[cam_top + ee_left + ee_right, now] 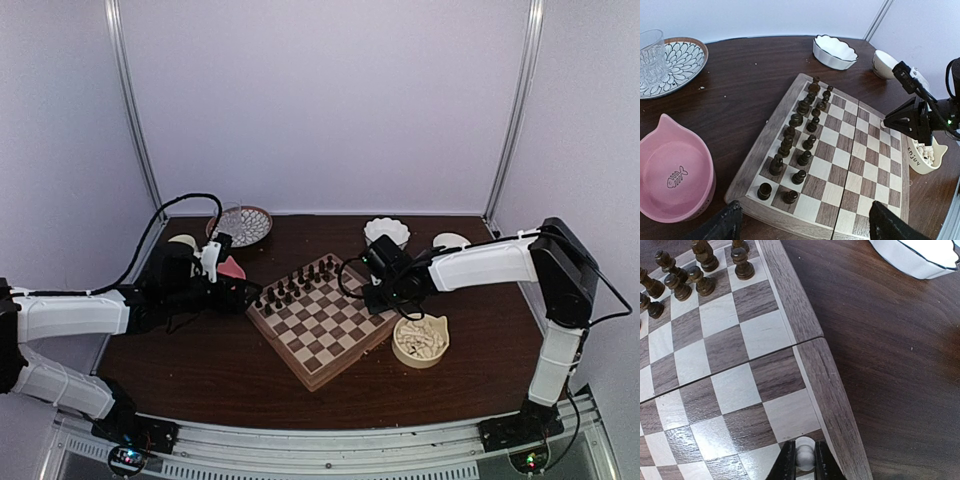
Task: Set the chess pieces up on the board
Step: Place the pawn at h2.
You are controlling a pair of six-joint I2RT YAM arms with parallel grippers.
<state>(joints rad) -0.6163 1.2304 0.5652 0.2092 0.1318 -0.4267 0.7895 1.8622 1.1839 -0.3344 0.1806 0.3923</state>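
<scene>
The board (300, 365) lies turned at the table's middle, with dark brown pieces (300, 282) in two rows along its far left side. Cream-white chess pieces (420, 338) lie heaped in a cream cat-shaped bowl (432, 357) right of the board. My right gripper (805, 460) is shut on one cream-white piece (804, 445), held upright over a square by the board's right rim (835, 390); it also shows in the left wrist view. My left gripper (807, 227) is open and empty, over the board's near left corner (765, 145).
A pink cat-shaped bowl (672, 175) sits left of the board. A patterned plate (682, 57) and a glass (650, 57) stand at the back left. A white scalloped bowl (835, 50) and a small white bowl (883, 64) stand behind the board.
</scene>
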